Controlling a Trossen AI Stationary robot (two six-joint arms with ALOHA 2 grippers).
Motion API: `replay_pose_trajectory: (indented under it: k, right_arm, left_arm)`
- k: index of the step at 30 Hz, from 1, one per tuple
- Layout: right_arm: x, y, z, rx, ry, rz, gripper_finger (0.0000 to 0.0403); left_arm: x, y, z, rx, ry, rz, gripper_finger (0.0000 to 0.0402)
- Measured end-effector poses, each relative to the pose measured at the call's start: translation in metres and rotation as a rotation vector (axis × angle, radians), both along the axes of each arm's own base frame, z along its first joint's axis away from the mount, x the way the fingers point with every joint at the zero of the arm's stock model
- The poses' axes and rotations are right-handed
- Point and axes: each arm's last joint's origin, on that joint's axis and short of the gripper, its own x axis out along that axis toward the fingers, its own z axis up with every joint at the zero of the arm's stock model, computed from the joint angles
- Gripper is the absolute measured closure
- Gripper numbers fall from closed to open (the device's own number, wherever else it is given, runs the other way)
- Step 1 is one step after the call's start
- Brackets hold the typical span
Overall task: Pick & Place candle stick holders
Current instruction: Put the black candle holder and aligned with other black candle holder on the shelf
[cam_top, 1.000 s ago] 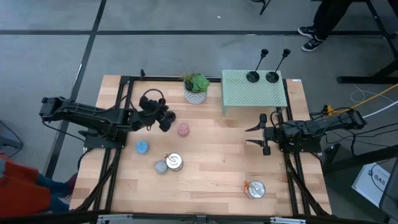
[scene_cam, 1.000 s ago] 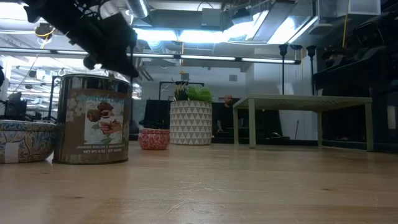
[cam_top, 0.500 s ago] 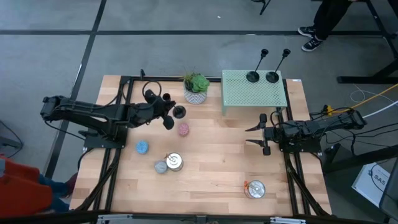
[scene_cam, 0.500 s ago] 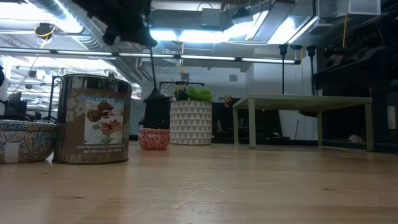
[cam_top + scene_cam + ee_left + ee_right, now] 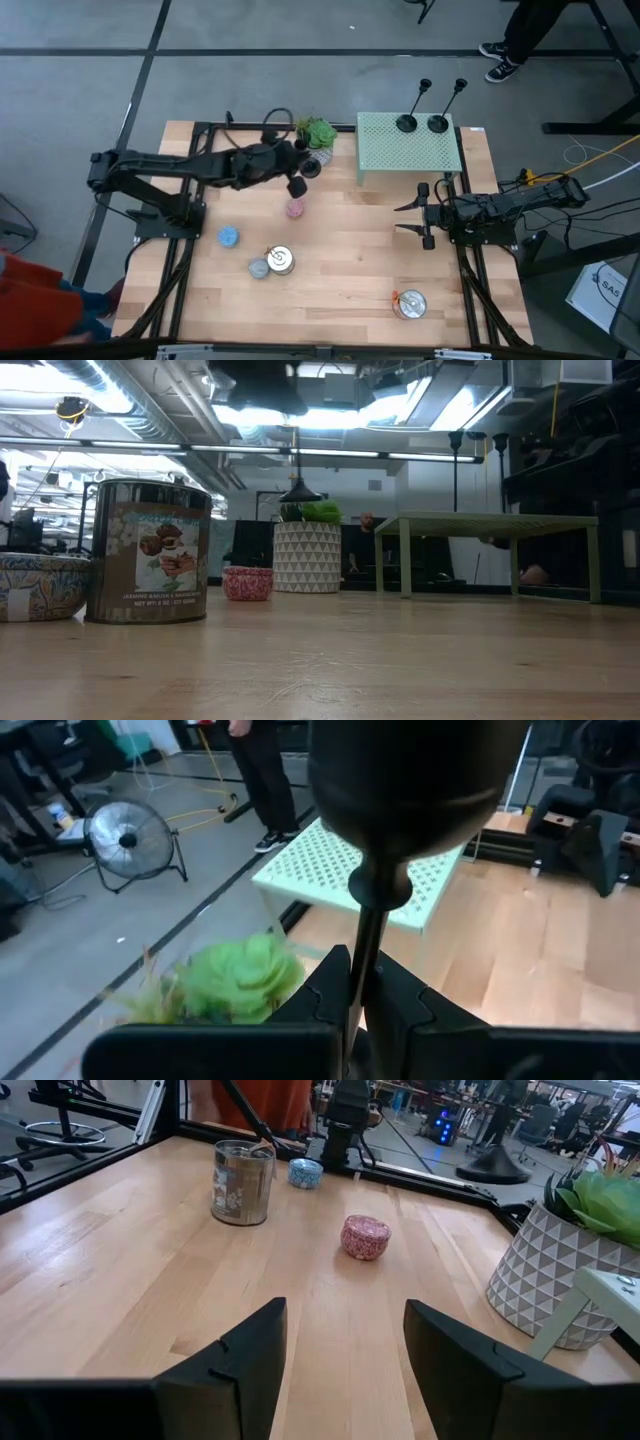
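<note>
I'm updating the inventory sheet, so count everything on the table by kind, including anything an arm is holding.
Candle stick holders: 3, one held in the left end effector
Small candles: 3
Silver tins: 2
Potted plant: 1
Green stand: 1
Total: 10

The light wooden bench (image 5: 340,270) stands on a grey floor (image 5: 300,60) crossed by dark lines, and beyond its far right corner a person's legs in dark trousers and sneakers (image 5: 503,60) show beside a dark desk frame (image 5: 600,70). Seen level across the bench, the room behind has an open ceiling with ducts (image 5: 150,400) and long strip lights (image 5: 330,453), with dark furniture (image 5: 560,480) along the right side. Out on the floor a round fan (image 5: 128,842) stands near yellow cables (image 5: 190,815), and office chairs (image 5: 60,1120) sit farther off.
</note>
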Motion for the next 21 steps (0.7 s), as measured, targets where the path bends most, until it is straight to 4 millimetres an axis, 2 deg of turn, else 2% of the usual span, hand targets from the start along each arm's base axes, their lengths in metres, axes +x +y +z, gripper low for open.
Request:
replay_pose_trajectory:
  k: [14, 21]
  right_arm:
    - [0.0, 0.0, 0.0, -0.045, -0.001, 0.008, 0.0199]
    - [0.0, 0.0, 0.0, -0.05, -0.001, 0.009, 0.0199]
  left_arm:
    - [0.063, 0.035, 0.032, 0.046, 0.038, -0.088, 0.0392]
    - [0.092, 0.056, 0.045, 0.143, 0.065, -0.105, 0.039]
